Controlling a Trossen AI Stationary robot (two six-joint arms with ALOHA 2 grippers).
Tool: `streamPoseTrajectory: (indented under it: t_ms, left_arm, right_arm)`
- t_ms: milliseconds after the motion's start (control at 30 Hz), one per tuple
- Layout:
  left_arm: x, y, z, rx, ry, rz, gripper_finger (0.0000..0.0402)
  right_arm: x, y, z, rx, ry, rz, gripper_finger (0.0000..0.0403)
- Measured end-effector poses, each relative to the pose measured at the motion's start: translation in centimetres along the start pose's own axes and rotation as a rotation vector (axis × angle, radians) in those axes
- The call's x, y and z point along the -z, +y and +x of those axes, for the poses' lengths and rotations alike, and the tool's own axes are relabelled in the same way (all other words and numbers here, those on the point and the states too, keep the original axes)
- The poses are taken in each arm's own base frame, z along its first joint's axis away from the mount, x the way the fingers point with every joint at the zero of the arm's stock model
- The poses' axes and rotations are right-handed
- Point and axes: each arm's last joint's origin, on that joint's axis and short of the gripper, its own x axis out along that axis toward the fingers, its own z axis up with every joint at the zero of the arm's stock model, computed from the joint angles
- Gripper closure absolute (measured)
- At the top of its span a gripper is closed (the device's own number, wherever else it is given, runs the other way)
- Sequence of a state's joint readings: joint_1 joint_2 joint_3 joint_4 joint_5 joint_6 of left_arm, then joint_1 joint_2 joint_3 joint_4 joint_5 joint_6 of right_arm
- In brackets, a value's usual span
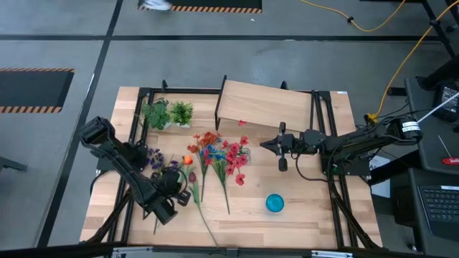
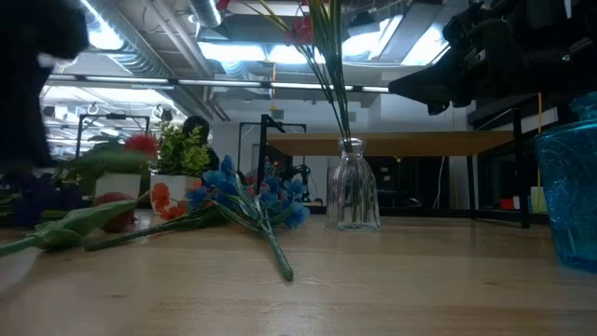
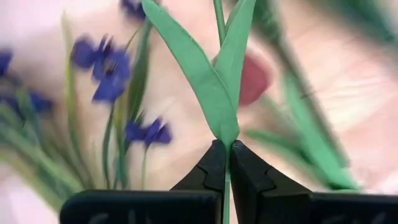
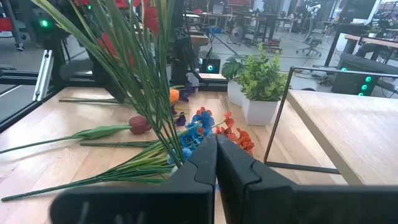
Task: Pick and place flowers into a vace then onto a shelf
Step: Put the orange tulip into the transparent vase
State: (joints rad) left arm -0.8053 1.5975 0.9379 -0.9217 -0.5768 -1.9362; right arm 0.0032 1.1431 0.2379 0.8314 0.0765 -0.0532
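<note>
A light wood worktop (image 1: 301,215) fills the middle of the high view, framed by black rails. Two potted plants (image 1: 167,113) with leafy green tops stand side by side at its upper left; in the right wrist view they sit in white pots (image 4: 260,111) right of centre. A blue cup (image 1: 275,203) stands alone on the worktop at lower right of the high view, and shows as a translucent blue wall at the right edge of the low view. A yellow cable (image 1: 391,29) loops over the grey floor at upper right. Striped hazard tape (image 1: 32,109) marks the floor at far left. A laptop keyboard (image 1: 439,208) lies at the right edge.
</note>
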Motion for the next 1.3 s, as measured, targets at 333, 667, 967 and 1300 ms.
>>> streamPoseTrajectory:
  t_ms: [333, 667, 967, 1300]
  left_arm:
    - [-1.4, 0.3, -3.3, 0.218, -0.284, 0.232, 0.0398]
    - [0.5, -1.0, -4.7, 0.392, -0.331, 0.312, 0.0398]
    - [1.6, -4.7, -4.3, 0.57, -0.294, 0.447, 0.0398]
    - [-1.2, -7.7, -3.0, 0.64, -0.394, 0.589, 0.0398]
  right_arm:
    - [0.0, 0.0, 0.0, 0.0, 0.0, 0.0, 0.0392]
    - [0.0, 0.0, 0.0, -0.012, -0.001, 0.05, 0.0392]
    - [-0.1, 1.0, -0.1, -0.186, -0.012, 0.047, 0.0392]
    - [-0.9, 3.0, -0.5, -0.285, -0.093, 0.017, 0.0392]
